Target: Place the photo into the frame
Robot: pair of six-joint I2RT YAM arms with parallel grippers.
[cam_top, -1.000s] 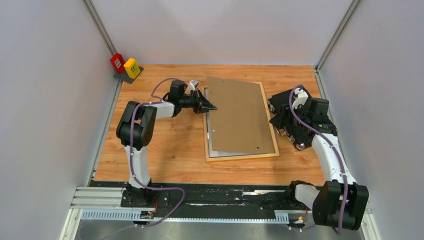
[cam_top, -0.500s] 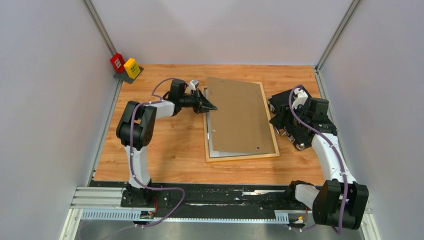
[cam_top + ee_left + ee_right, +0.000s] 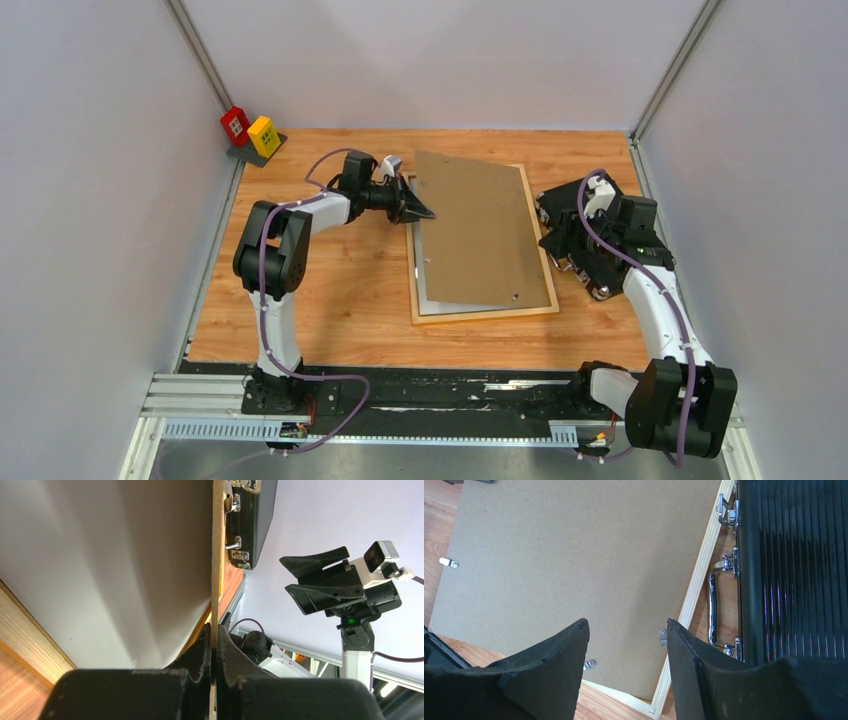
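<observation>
Jaws of the left gripper (image 3: 214, 647) were clamped on the hardboard panel's (image 3: 480, 235) left edge, tilting it over the photo (image 3: 110, 560), which lay white-back-up inside the frame (image 3: 490, 315) at centre. Probably the panel needed lowering squarely next. The right gripper (image 3: 626, 626) hung parted and empty beside the black case (image 3: 794, 570). The wooden table (image 3: 330, 300) sat between grey walls (image 3: 430, 60).

Light falls even and diffuse from above. In the top view the table (image 3: 330, 290) is bright, with only faint, soft-edged shadows. From my left wrist, the photo (image 3: 100, 555) shows its white back streaked with broad grey shadow. My left fingers (image 3: 200, 655), pinching the hardboard panel (image 3: 216, 555), are black, featureless and blurred close to the lens. From my right wrist, thin glare lines run down the black case (image 3: 794, 555), its handle (image 3: 712, 605) glints, and the focus is crisp.
</observation>
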